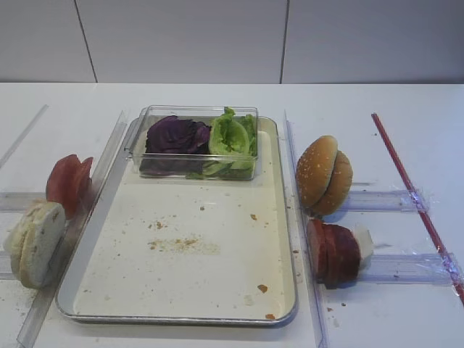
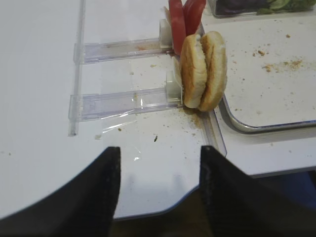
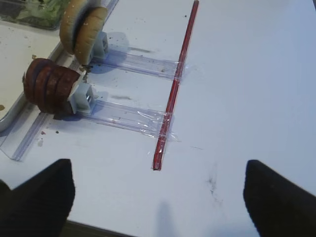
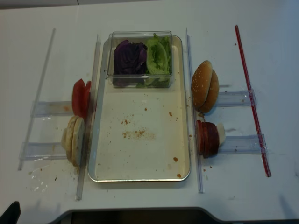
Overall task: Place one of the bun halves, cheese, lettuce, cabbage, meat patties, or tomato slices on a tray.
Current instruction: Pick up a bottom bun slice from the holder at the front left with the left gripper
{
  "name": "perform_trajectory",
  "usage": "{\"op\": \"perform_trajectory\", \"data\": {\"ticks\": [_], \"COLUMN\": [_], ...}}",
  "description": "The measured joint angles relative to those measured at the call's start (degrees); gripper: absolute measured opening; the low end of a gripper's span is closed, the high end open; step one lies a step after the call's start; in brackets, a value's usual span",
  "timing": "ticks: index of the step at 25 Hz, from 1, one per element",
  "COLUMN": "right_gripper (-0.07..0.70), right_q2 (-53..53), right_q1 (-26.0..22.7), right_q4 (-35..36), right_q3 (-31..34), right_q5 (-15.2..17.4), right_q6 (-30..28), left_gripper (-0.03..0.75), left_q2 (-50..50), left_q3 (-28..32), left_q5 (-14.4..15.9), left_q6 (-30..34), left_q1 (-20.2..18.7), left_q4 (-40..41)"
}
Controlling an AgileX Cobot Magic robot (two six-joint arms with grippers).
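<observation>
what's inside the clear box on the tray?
Inside the clear box on the tray: purple cabbage on the left and green lettuce on the right. Anything beneath the leaves is covered.

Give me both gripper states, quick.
Left gripper: open, holding nothing, short of the bun halves.
Right gripper: open, empty, over bare table.

White table (image 1: 217, 98); pale panelled wall (image 1: 181, 40) behind.

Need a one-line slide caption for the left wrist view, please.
Open left end effector hovers over the table before upright bun halves and tomato slices beside the tray.
</observation>
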Motion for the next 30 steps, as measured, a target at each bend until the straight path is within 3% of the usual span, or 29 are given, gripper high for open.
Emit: {"op": "perform_trajectory", "data": {"ticks": [24,30], "right_gripper": [0.693,0.693], "right_q2": [0.0,0.0], "right_q1": [0.0,0.0], "right_q4": [0.0,0.0], "right_q3": [0.0,0.0], "right_q5": [0.0,0.0], "right_q6": [0.0,0.0], "left_gripper": [0.349,0.349], "left_q2": [0.0,7.49], "left_q3": [0.0,-3.32], "left_q5": [0.0,0.0], "left_q6": [1.22,1.83], "left_q1": [0.0,0.0], "left_q4": [-1.78,-2.56]}}
